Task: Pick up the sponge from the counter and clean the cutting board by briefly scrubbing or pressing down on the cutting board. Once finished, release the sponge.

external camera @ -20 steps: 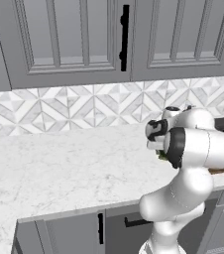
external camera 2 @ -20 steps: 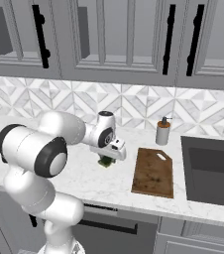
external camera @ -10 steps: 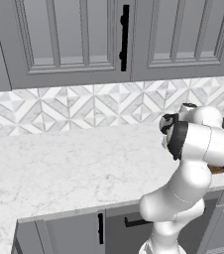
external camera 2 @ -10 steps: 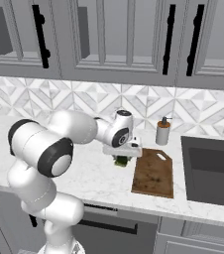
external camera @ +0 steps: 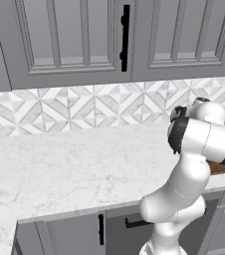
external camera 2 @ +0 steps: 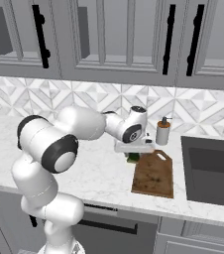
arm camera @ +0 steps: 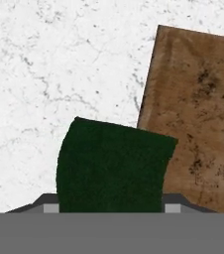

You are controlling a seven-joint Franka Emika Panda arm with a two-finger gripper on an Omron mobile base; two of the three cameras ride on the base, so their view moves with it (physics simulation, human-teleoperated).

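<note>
Green sponge carried to the board's edge

Left base view: my arm has swung right along the counter (external camera: 74, 159).

Right base view: the gripper (external camera 2: 133, 153), clamped on the sponge (external camera 2: 133, 158), has reached the cutting board (external camera 2: 154, 174), elbow folded.

Hand view: sponge (arm camera: 111, 166) overlaps the board's left edge (arm camera: 198, 114); scrubbing comes next.
</note>
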